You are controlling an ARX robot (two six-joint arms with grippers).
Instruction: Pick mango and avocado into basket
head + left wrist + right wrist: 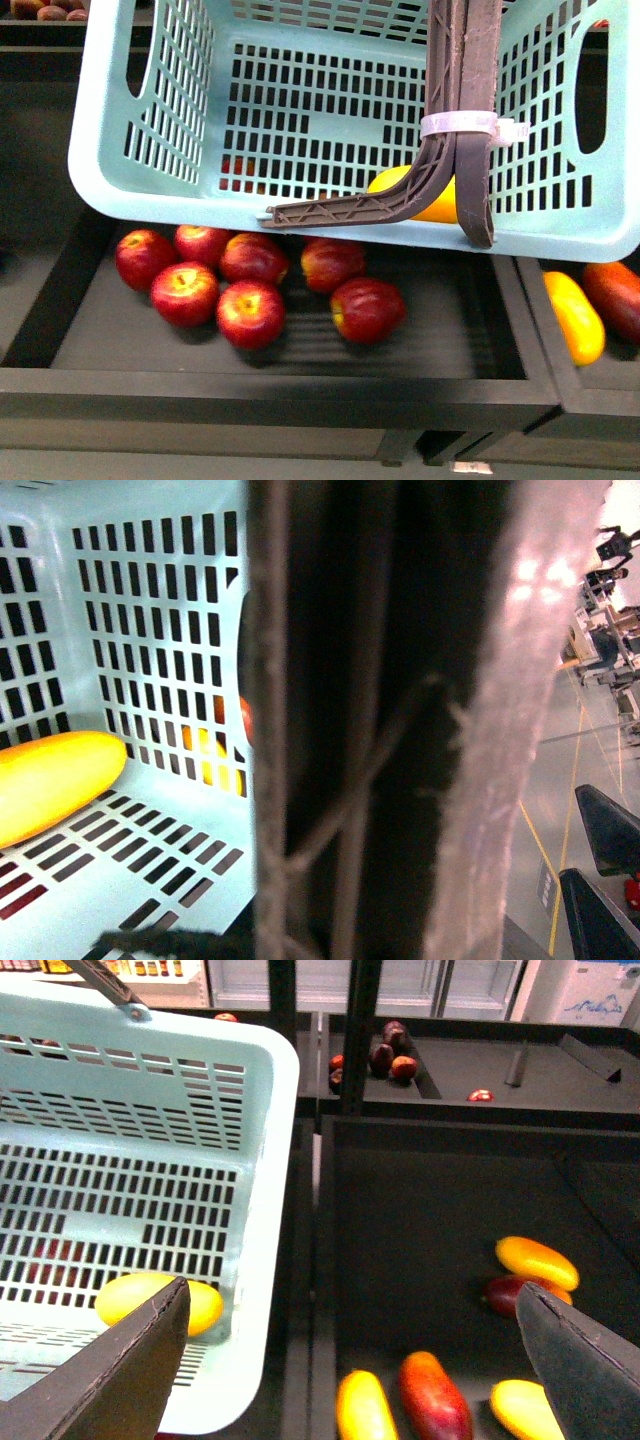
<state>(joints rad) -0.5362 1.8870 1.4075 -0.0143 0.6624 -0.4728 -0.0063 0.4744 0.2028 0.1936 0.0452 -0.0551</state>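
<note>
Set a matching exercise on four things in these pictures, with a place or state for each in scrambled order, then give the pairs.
Things:
1. mango
2. red apples
3. white zip tie
4. right gripper

Places or states:
A. wrapped around the two handles
B. open, holding nothing
C. lying on the floor of the basket
D. in the dark crate seen below the basket

Pairs: 1-C, 2-D, 3-A, 4-B.
</note>
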